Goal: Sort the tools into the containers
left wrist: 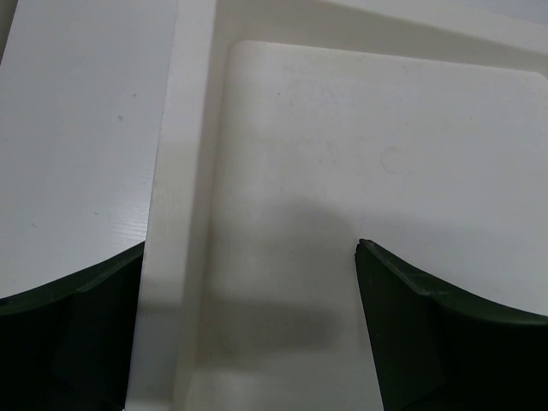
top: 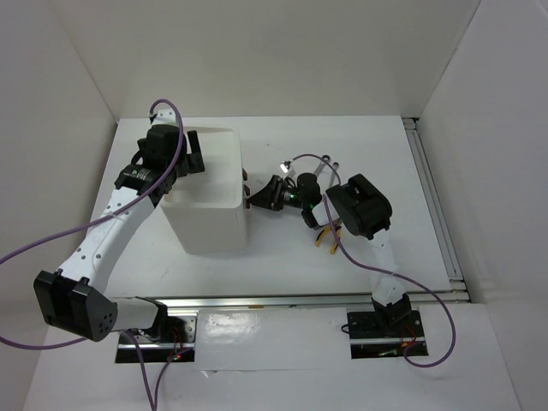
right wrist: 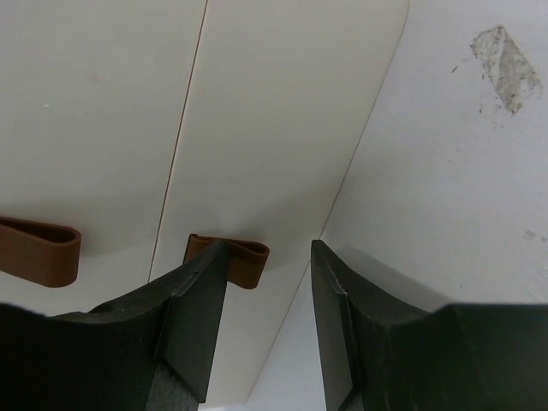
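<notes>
Apparently the drawer-opening step. Half-parted right gripper beside brown drawer knob, unclamped; wide, empty left gripper over top tray. Next, likely: closing on knob, pulling outward.

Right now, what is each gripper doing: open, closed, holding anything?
Left gripper: jaws wide open, empty, above the top tray.
Right gripper: jaws part open, empty, close to a brown knob.

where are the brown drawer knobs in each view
top external: brown knobs on the white box's right face
left wrist: not in view, only the box's recessed top tray
right wrist: two knobs, low on the left
shared landmark: the white box
</notes>
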Robot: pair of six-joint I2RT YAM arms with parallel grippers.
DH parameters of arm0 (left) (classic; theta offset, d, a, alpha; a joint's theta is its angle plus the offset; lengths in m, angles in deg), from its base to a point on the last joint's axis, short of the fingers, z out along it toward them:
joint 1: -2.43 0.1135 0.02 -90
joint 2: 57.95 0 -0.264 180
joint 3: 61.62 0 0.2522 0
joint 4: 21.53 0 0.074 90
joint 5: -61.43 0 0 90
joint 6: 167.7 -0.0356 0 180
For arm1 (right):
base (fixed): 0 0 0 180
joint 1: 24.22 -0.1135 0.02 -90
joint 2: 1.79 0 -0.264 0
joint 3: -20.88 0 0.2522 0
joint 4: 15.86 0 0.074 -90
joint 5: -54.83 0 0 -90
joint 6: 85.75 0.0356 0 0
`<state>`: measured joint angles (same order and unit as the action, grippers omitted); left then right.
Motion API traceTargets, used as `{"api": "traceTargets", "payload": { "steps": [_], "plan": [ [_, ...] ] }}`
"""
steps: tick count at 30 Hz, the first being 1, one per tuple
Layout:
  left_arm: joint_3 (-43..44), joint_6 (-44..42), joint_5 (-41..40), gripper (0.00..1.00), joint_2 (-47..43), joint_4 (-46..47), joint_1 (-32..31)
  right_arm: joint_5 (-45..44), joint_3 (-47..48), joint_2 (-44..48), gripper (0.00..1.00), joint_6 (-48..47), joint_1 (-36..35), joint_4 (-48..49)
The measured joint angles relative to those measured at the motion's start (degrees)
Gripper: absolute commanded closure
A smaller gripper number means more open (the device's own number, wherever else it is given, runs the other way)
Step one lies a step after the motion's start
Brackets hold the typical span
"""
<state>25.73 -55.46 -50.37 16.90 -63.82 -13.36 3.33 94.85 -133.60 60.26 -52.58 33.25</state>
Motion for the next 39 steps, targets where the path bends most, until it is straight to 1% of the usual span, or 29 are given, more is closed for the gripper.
{"api": "traceTargets", "payload": {
  "steps": [5, 6, 8, 10, 11, 13, 19, 21, 22, 24, 26, 27, 28, 30, 34, 35, 38, 39],
  "plan": [
    [0.0, 0.0, 0.02, 0.0, 0.0, -0.02, 0.0, 0.35, 0.96, -0.59, 0.49, 0.79, -0.35, 0.07],
    [0.0, 0.0, 0.02, 0.0, 0.0, -0.02, 0.0, 0.37, 0.96, -0.66, 0.51, 1.05, -0.35, 0.17],
    [0.0, 0.0, 0.02, 0.0, 0.0, -0.02, 0.0, 0.44, 0.98, -0.76, 0.56, 1.66, -0.35, 0.57],
    [0.0, 0.0, 0.02, 0.0, 0.0, -0.02, 0.0, 0.79, 0.96, -0.79, 0.65, 2.84, -0.37, 1.4],
    [0.0, 0.0, 0.02, 0.0, 0.0, -0.02, 0.0, 0.96, 0.94, -0.81, 0.65, 3.21, -0.42, 1.95],
    [0.0, 0.0, 0.02, 0.0, 0.0, -0.02, 0.0, 1.05, 0.72, -0.81, 0.71, 4.15, -0.52, 3.13],
    [0.0, 0.0, 0.04, 0.0, 0.0, -0.02, 0.0, 0.57, -0.98, -0.87, 0.71, 8.76, -0.7, 6.62],
    [0.0, 0.0, 0.04, 0.0, 0.0, -0.02, 0.0, 0.35, -1.33, -0.9, 0.63, 10.05, -0.76, 7.13],
    [0.0, 0.0, 0.07, 0.0, 0.0, -0.02, 0.0, 0.35, -1.46, -0.92, 0.53, 10.51, -0.79, 7.21],
    [0.0, -0.02, 0.07, 0.0, 0.0, -0.02, 0.0, 0.17, -1.57, -1.16, 0.53, 10.43, -0.79, 7.37],
    [0.0, 0.0, 0.07, 0.0, 0.0, -0.02, 0.0, -0.09, -1.75, -1.27, 0.58, 10.01, -0.79, 7.43],
    [0.0, 0.0, 0.09, 0.0, 0.0, -0.02, 0.0, -0.07, -1.75, -1.27, 0.62, 9.66, -0.79, 7.56],
    [0.0, 0.0, 0.07, 0.0, 0.0, -0.02, 0.0, -0.07, -1.75, -1.27, 0.62, 9.42, -0.83, 7.89],
    [0.0, 0.0, 0.07, 0.0, 0.0, -0.02, 0.0, -0.09, -1.75, -1.27, 0.66, 9.31, -0.96, 8.35],
    [0.0, 0.0, 0.07, 0.0, 0.0, -0.02, 0.0, 0.04, -1.73, -1.27, 0.8, 9.22, -1.05, 9.25],
    [0.0, 0.0, 0.09, 0.0, 0.0, -0.02, 0.0, 0.09, -1.73, -1.27, 0.9, 9.22, -1.09, 9.46],
    [0.0, -0.02, 0.07, 0.0, 0.0, -0.02, 0.0, 0.2, -1.7, -1.27, 1.0, 9.09, -1.27, 10.05],
    [0.0, 0.0, 0.09, 0.0, 0.0, -0.02, 0.0, 0.2, -1.7, -1.27, 1.0, 9.05, -1.27, 10.03]
  ]
}}
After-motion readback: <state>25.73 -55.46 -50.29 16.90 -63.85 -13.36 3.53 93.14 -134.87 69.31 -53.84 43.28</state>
